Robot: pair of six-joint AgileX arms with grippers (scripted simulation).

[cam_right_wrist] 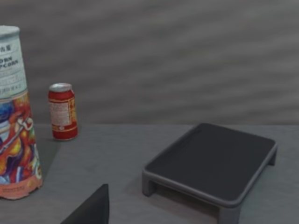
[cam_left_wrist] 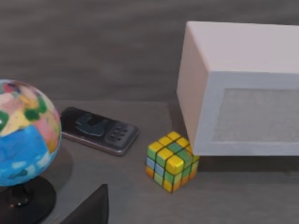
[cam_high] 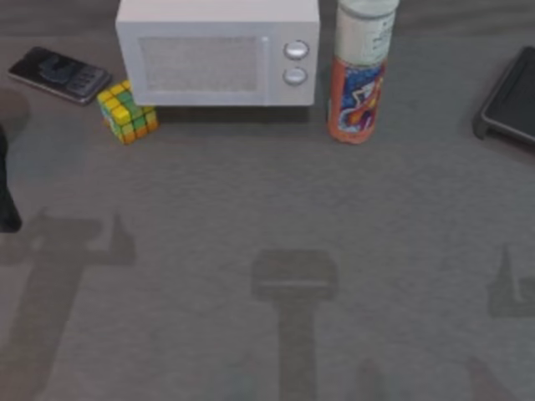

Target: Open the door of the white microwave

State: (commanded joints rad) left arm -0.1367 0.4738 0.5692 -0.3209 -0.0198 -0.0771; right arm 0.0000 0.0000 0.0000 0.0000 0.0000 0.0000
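The white microwave (cam_high: 217,50) stands at the back of the table, left of centre, also seen in the left wrist view (cam_left_wrist: 243,65). Its door (cam_high: 201,63), with the grey speckled window (cam_left_wrist: 257,116), lies flush with the front, beside two silver knobs (cam_high: 295,63). My left gripper (cam_high: 8,219) hangs at the table's left edge, far from the door; one dark finger (cam_left_wrist: 91,205) shows, with a wide empty gap beside it. My right gripper is outside the top view; one finger (cam_right_wrist: 91,207) shows, with nothing held.
A coloured cube (cam_high: 127,111) sits at the microwave's front left corner, with a phone (cam_high: 58,73) and a globe (cam_left_wrist: 23,135) further left. The orange-labelled bottle (cam_high: 361,75) stands right of the microwave. A dark tray (cam_high: 512,96) and a red can (cam_right_wrist: 62,112) are at the right.
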